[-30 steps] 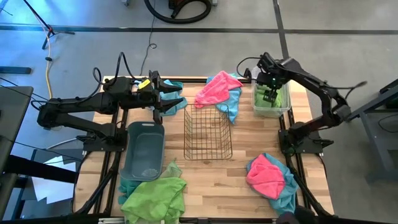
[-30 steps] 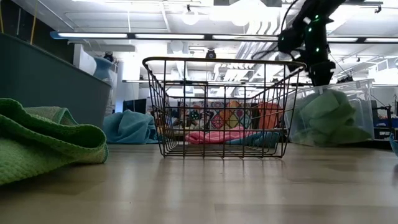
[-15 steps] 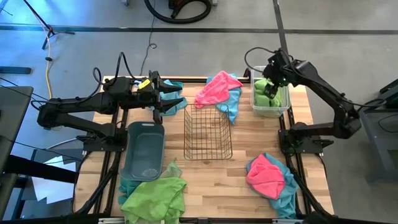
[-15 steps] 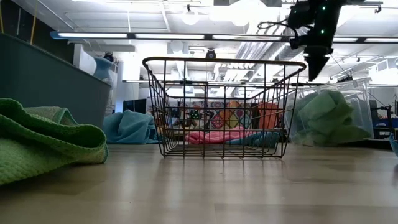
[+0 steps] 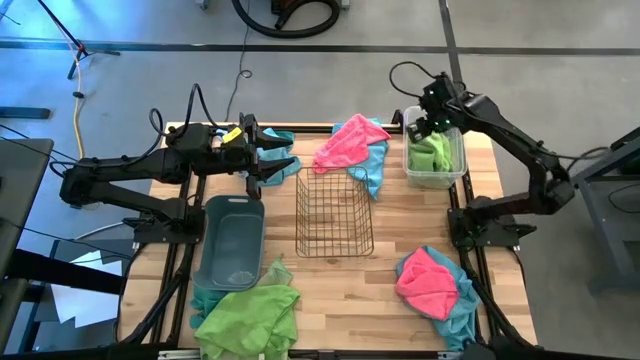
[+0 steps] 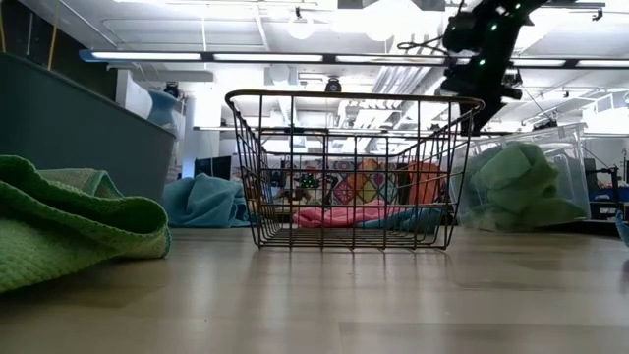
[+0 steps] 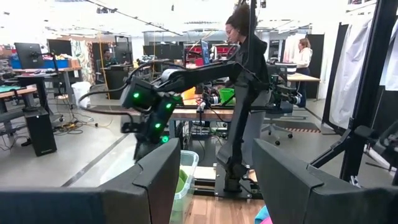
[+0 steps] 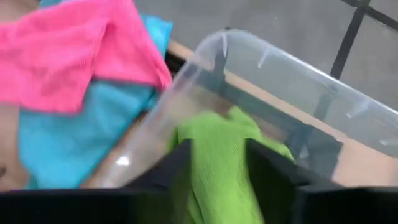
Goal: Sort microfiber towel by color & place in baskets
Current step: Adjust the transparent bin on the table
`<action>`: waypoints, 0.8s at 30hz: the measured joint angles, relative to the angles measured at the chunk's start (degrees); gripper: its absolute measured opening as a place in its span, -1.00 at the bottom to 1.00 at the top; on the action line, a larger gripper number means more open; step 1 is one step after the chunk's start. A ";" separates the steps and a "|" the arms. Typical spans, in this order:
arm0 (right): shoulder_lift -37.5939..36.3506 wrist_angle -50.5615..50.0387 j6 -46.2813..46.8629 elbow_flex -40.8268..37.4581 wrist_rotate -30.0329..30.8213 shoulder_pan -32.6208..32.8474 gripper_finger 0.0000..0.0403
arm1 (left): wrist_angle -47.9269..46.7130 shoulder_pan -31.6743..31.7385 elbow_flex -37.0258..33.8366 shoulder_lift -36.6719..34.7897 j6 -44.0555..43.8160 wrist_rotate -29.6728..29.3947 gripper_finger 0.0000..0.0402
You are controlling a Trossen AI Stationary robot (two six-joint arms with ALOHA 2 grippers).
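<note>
A lime green towel (image 5: 432, 155) lies bunched inside the clear bin (image 5: 458, 178) at the table's far right, also seen in the right wrist view (image 8: 217, 140) and the low view (image 6: 516, 187). My right gripper (image 5: 428, 120) hovers open above the bin's far left corner (image 8: 217, 168). The empty wire basket (image 5: 335, 212) stands mid-table, the grey-blue tub (image 5: 232, 240) to its left. Pink-and-teal towel piles lie at the far middle (image 5: 352, 145) and near right (image 5: 432, 285). A green pile (image 5: 250, 315) lies near left. My left gripper (image 5: 268, 160) waits open by a teal towel (image 5: 278, 142).
The basket's wire rim (image 6: 344, 98) stands tall between the two arms. Bare wood shows between the basket and the clear bin (image 5: 400, 215). People stand in the room beyond the table (image 7: 249, 43).
My right gripper has risen out of the clear bin and moved toward the table's far edge and slightly left. The green towel has stayed behind in the bin.
</note>
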 joint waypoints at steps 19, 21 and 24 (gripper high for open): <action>12.65 8.66 8.11 0.00 5.02 0.20 -0.99 | -0.02 -0.01 0.00 0.00 -3.10 0.02 -0.06; 13.25 8.78 8.88 0.00 4.69 0.48 -1.00 | -0.02 -0.01 0.00 0.00 -3.08 0.02 -0.06; 13.75 9.82 10.57 0.00 1.73 0.50 -1.00 | -0.04 0.00 0.00 0.00 -3.06 0.02 -0.06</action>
